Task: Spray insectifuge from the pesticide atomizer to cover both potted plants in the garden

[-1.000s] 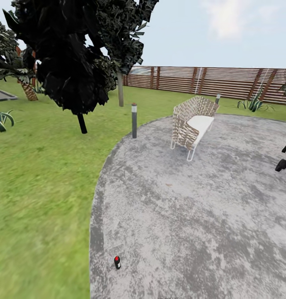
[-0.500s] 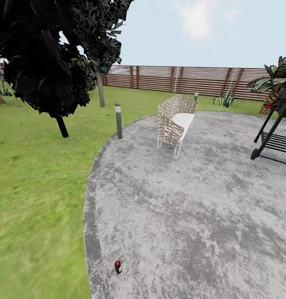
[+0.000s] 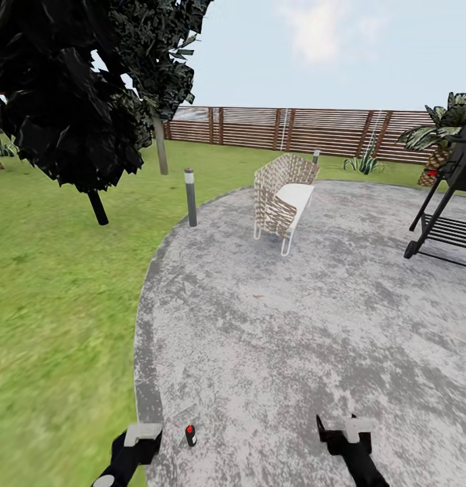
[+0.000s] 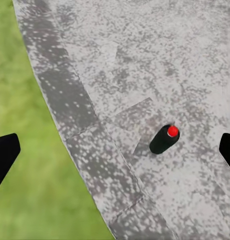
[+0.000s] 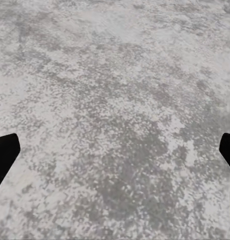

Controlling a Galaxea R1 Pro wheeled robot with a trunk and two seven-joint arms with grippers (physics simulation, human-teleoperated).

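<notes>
A: Where does the pesticide atomizer (image 3: 191, 435) sit for the robot?

B: It stands upright on the patio (image 3: 314, 304), close to the paving's edge where the lawn (image 3: 57, 304) begins. From the head camera it lies at about 6 o'clock, low in the picture. The left gripper (image 3: 136, 443) hangs just beside it on the lawn side, roughly at the bottle's 9 o'clock.

A: And the fingers?

B: In the left wrist view the two dark fingertips (image 4: 4, 155) sit at the far edges, spread wide with nothing between them but paving, grass and the bottle (image 4: 164, 139) below. The right gripper (image 3: 344, 436) is spread just as wide over bare paving, with its fingertips (image 5: 4, 155) likewise at the edges.

A: So how should the robot do the pick well?

B: The step looks like the approach to the grasp. The left arm would probably do best to centre the bottle between the fingers first, since it sits off to one side of the gap, then descend and close on the dark body below the red-spotted head. A slim upright bottle may tip if one finger nudges it early.

A: Counts?

B: One atomizer, two grippers, one woven chair (image 3: 283, 201), two short bollard lights (image 3: 190, 197), one black wheeled stand (image 3: 446, 203) at 2 o'clock, one slatted fence (image 3: 293, 128). No grey-potted rosette can be made out here.
</notes>
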